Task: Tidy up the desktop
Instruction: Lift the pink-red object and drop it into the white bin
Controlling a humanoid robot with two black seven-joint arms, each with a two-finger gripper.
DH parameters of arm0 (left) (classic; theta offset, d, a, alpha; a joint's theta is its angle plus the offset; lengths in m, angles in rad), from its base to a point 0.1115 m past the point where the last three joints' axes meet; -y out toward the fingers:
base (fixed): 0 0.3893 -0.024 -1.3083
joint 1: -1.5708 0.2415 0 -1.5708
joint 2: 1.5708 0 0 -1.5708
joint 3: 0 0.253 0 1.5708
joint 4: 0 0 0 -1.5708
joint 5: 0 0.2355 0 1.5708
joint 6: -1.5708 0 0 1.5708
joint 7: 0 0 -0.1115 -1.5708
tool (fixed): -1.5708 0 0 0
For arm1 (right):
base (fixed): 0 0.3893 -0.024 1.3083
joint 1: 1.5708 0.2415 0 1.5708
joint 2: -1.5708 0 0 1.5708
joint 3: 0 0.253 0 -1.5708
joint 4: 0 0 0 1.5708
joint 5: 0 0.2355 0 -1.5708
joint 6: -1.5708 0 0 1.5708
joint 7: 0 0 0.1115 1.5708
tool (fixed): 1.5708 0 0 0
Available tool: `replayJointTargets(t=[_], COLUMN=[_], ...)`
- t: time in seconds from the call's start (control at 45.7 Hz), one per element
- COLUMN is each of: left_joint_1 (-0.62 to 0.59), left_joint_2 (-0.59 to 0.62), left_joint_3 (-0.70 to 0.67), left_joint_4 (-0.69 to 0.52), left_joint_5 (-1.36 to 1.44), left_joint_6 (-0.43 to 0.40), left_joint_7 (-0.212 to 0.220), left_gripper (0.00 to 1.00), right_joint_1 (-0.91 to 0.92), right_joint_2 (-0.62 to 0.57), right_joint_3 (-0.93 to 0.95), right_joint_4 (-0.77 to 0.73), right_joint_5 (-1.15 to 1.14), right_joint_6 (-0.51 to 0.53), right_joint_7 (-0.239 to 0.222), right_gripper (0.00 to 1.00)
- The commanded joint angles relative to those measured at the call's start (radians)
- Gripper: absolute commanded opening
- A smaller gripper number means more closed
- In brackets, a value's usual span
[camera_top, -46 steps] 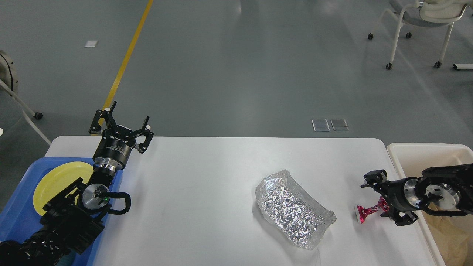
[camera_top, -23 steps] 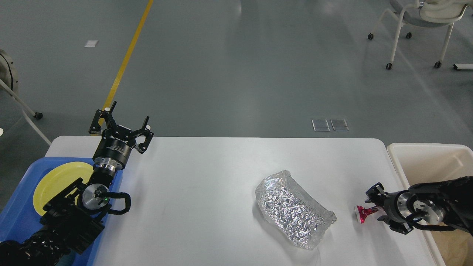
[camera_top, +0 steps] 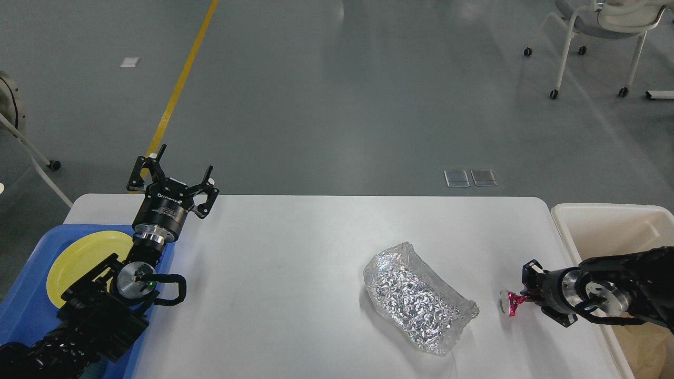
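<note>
head view: the right tool (camera_top: 528, 299) sits low at the right end of the surface (camera_top: 295, 247), closed on the near end of a small pink wrapper (camera_top: 511, 303). the wrapper's long axis runs roughly left-right, sticking out leftward from the tool, its silvery disc end pointing toward the crumpled foil bag (camera_top: 418, 297) just beside it. what matters for the next move: the cream bin (camera_top: 605, 221) lies right behind that tool, on the arm's own side, so i'd guess the wrapper just needs to be pulled back to the right and over the rim.

the left tool (camera_top: 171, 179) is way over at the far left corner, wide open and holding nothing, raised above the blue tray (camera_top: 26, 310) with the yellow plate (camera_top: 84, 258). it's well apart from the wrapper and the foil bag, so the right arm is clearly the nearer one for both.
</note>
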Motion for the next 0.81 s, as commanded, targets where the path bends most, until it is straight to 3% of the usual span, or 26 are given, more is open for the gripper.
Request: replayJointTargets(t=[0.0,0.109,0.219,0.328,0.416,0.504,0.613,0.788], left_joint_1=[0.000,0.000,0.000,0.000,0.000,0.000,0.000,0.000], left_joint_2=[0.000,0.000,0.000,0.000,0.000,0.000,0.000,0.000], left_joint_3=[0.000,0.000,0.000,0.000,0.000,0.000,0.000,0.000], left_joint_4=[0.000,0.000,0.000,0.000,0.000,0.000,0.000,0.000], left_joint_5=[0.000,0.000,0.000,0.000,0.000,0.000,0.000,0.000], left_joint_6=[0.000,0.000,0.000,0.000,0.000,0.000,0.000,0.000], left_joint_7=[0.000,0.000,0.000,0.000,0.000,0.000,0.000,0.000], left_gripper=[0.97,0.97,0.97,0.97,0.97,0.97,0.97,0.97], right_joint_1=[0.216,0.561,0.927,1.143,1.213,1.209,1.064,0.544], right_joint_2=[-0.021,0.014,0.090,0.143,0.164,0.154,0.086,-0.026], right_joint_3=[-0.096,-0.279,-0.364,-0.342,-0.325,-0.342,-0.437,-0.466], right_joint_4=[0.107,0.256,0.429,0.563,0.656,0.663,0.548,0.065], right_joint_5=[-0.053,-0.165,-0.251,-0.264,-0.262,-0.261,-0.268,-0.273], right_joint_6=[0.017,0.097,0.327,0.509,0.525,0.502,0.412,0.251], right_joint_7=[0.002,0.002,0.003,0.002,0.002,0.000,0.000,0.002], right_gripper=[0.00,0.00,0.00,0.00,0.00,0.00,0.00,0.00])
